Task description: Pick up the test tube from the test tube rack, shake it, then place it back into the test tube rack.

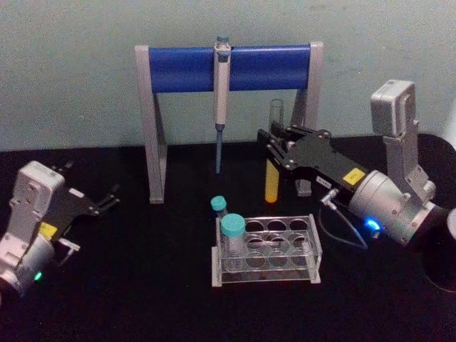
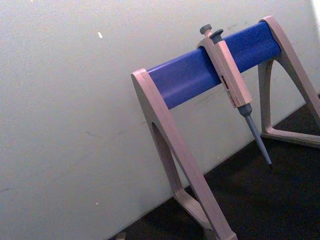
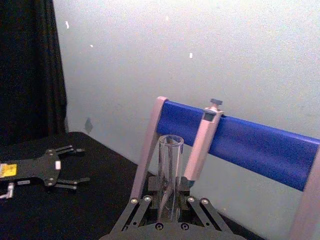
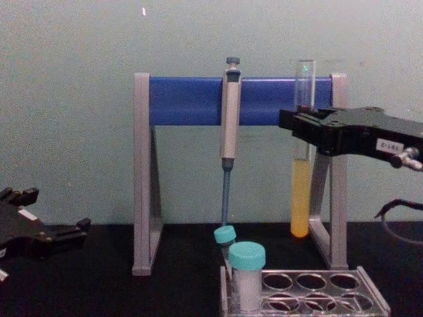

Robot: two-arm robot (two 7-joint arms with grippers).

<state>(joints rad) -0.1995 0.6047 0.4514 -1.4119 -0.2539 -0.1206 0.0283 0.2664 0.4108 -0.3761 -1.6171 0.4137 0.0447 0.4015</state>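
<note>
The test tube (image 1: pixel 271 178) is a tall clear glass tube with yellow-orange liquid in its lower part. It hangs upright in the air, above and behind the test tube rack (image 1: pixel 314 246), a low clear plastic rack with round holes. My right gripper (image 1: pixel 273 151) is shut on the tube's middle. In the chest view the test tube (image 4: pixel 301 198) hangs from the right gripper (image 4: pixel 301 125), well above the rack (image 4: pixel 370 300). In the right wrist view the tube (image 3: pixel 170 165) stands between the fingers (image 3: pixel 142 206). My left gripper (image 1: pixel 91 182) rests open at the far left, holding nothing.
Two teal-capped vials (image 1: pixel 232 235) stand in the rack's left end. Behind it a grey stand with a blue crossbar (image 1: pixel 182 69) carries a hanging pipette (image 1: pixel 221 107). The stand (image 2: pixel 210 75) and pipette (image 2: pixel 232 80) also show in the left wrist view. The table is black.
</note>
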